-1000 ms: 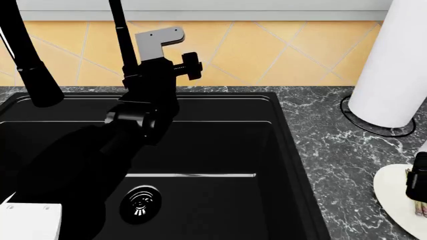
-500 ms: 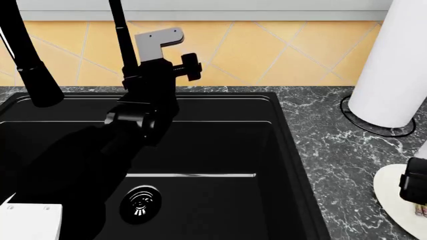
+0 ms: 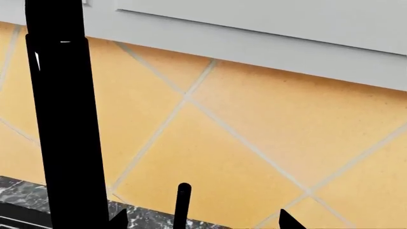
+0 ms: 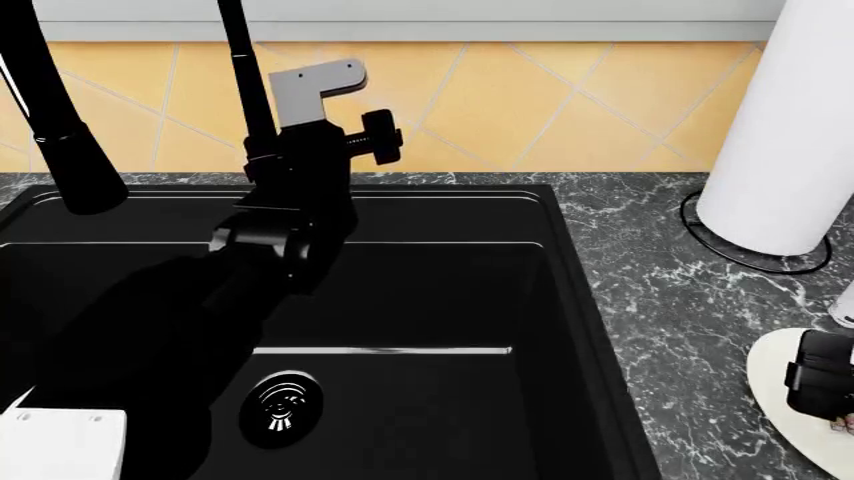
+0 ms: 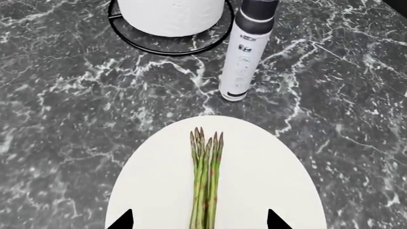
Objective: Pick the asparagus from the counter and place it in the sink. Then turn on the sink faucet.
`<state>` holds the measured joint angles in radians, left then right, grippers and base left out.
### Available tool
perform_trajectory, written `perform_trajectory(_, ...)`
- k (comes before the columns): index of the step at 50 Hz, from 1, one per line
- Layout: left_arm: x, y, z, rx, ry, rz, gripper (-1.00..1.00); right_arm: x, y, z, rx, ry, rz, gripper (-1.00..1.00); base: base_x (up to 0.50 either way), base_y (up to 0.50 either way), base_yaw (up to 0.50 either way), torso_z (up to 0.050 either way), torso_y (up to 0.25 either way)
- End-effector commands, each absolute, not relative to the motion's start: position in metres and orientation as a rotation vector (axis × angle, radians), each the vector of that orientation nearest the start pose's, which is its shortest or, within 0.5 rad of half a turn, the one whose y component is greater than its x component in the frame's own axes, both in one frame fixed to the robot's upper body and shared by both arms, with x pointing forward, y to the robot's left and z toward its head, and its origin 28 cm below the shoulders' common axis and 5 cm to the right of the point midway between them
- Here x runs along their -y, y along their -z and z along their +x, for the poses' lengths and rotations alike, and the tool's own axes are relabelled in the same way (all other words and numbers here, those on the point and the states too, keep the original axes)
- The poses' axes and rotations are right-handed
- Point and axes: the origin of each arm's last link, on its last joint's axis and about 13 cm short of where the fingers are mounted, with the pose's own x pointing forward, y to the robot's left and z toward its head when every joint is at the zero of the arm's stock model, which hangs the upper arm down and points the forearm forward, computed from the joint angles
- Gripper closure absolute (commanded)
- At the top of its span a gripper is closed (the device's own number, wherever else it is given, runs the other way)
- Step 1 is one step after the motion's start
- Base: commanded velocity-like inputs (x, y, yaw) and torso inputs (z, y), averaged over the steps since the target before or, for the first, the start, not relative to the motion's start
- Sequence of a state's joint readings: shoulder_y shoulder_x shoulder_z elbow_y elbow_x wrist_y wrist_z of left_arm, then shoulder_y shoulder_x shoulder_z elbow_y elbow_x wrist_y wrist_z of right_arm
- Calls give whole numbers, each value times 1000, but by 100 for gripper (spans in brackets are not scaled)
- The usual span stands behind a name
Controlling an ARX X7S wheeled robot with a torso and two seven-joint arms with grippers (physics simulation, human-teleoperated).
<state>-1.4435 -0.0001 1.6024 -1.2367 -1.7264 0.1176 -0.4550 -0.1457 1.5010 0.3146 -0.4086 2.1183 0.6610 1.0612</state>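
Note:
The asparagus (image 5: 205,181) lies as a small green bundle on a round white plate (image 5: 267,176) on the dark marble counter (image 5: 70,119). My right gripper (image 5: 198,222) hangs open just above it, one fingertip on each side of the spears. In the head view that gripper (image 4: 821,385) sits at the right edge over the plate (image 4: 781,395). The black sink (image 4: 441,290) fills the middle, its drain (image 4: 282,407) near the front. My left gripper (image 3: 202,223) is open by the sink faucet (image 3: 64,133), with the thin lever handle (image 3: 182,205) between its fingertips, apart from both.
A white paper towel roll (image 4: 787,130) on a black wire stand is at the back right of the counter (image 4: 667,300). A white and grey bottle (image 5: 245,52) stands between the roll and the plate. The orange tiled wall (image 4: 561,100) rises right behind the faucet.
In the head view my right gripper has slid left and down, further over the plate. The left arm at the faucet has barely shifted.

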Motion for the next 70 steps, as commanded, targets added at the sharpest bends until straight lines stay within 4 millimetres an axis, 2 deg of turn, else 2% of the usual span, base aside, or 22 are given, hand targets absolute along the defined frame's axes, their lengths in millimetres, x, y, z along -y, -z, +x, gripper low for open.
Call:
perform_trajectory(1, -149, -208, 430, -82, -141, -154, -100, 240, -242, 168, -701, 420, 55, -100, 0, 0, 0, 0, 0)
perform_trajectory(43, -152, -205, 430, -87, -140, -153, -100, 244, -219, 170, -746, 407, 68, -100, 0, 0, 0, 0, 0)
perform_trajectory(45, -152, -205, 430, -88, -141, -155, -100, 241, -208, 173, -800, 408, 57, -100, 0, 0, 0, 0, 0)
perform_trajectory(46, -152, -205, 430, -88, -141, -155, -100, 240, -217, 179, -749, 403, 67, -100, 0, 0, 0, 0, 0)
perform_trajectory(65, -152, -205, 430, -85, -137, -157, -100, 240, -213, 180, -764, 402, 64, -100, 0, 0, 0, 0, 0)
perform_trajectory(66, -152, -205, 430, -85, -138, -157, -100, 240, -213, 180, -765, 403, 64, 100, 0, 0, 0, 0, 0)
perform_trajectory(70, -151, -205, 430, -85, -138, -158, -100, 241, -212, 179, -768, 408, 66, 100, 0, 0, 0, 0, 0)
